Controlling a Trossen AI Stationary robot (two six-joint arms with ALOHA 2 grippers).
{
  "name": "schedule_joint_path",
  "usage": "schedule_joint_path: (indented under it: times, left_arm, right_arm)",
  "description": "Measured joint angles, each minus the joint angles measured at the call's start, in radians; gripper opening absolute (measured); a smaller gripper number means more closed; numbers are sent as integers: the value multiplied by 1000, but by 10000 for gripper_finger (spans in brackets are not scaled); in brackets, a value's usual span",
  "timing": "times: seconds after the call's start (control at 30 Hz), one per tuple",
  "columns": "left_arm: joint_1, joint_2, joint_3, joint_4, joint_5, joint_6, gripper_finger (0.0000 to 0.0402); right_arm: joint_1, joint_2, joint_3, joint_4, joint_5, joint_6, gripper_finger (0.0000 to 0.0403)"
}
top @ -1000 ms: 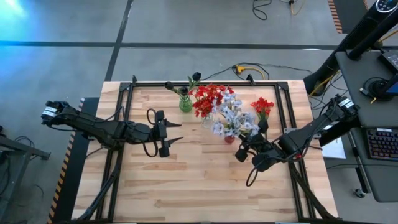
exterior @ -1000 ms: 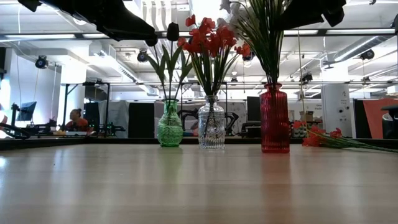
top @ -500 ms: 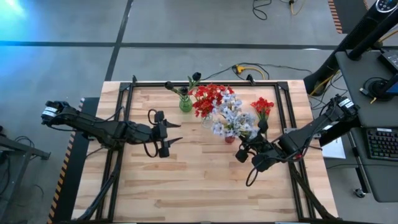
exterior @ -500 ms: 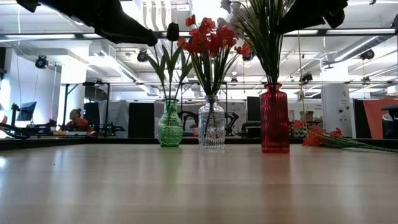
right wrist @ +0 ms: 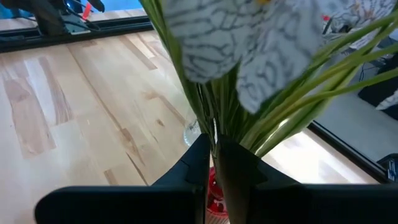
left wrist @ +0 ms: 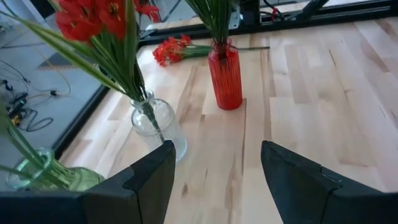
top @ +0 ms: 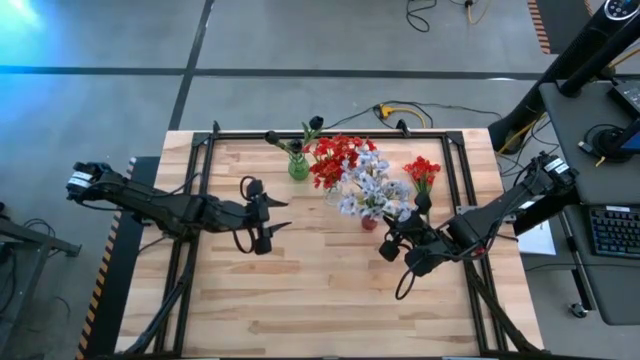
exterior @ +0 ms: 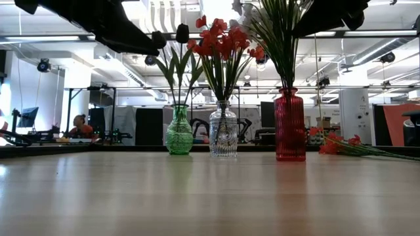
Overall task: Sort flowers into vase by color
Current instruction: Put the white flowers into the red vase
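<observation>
Right gripper (top: 388,232): closed on green stems of pale blue-white flowers (top: 372,192), at red vase (exterior: 289,124).
Flowers' axis: stems upright, blossoms up.
Red flowers (top: 422,171): lying beside, on table (top: 330,300).
Left gripper (top: 281,215): wide, empty.
Writing: none readable.

Three vases stand in a slanted row at the far middle of the table (top: 300,300), the left vase (top: 298,167) farthest back, the middle vase (top: 333,195) beside it, the right vase (top: 369,222) nearest, each with flowers in it, while one loose spray (top: 421,172) lies right of them.
</observation>
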Motion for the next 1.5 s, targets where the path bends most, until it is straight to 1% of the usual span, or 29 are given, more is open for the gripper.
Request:
schedule_joint_path:
  times: [0.27, 0.77, 0.9, 1.13, 1.23, 1.37, 1.5]
  left_arm:
    - [-6, 0, 0, -80, 3, -81, 220]
    - [-6, 0, 0, -71, 0, -72, 220]
    - [-6, 0, 0, -71, 0, -72, 220]
    - [-6, 0, 0, -71, 0, -71, 220]
    - [-6, 0, 0, -71, 0, -67, 220]
    - [-6, 0, 0, -71, 0, -66, 220]
    - [-6, 0, 0, -71, 0, -66, 220]
  right_arm:
    - [0, 0, 0, 1, 2, -13, 22]
    - [0, 0, 0, 2, 3, -12, 27]
    - [0, 0, 0, 2, 3, -13, 52]
    - [0, 0, 0, 3, 8, -13, 121]
    - [2, 0, 0, 2, 8, -15, 143]
    - [2, -11, 0, 3, -18, -13, 159]
    - [4, -23, 0, 7, -53, -2, 161]
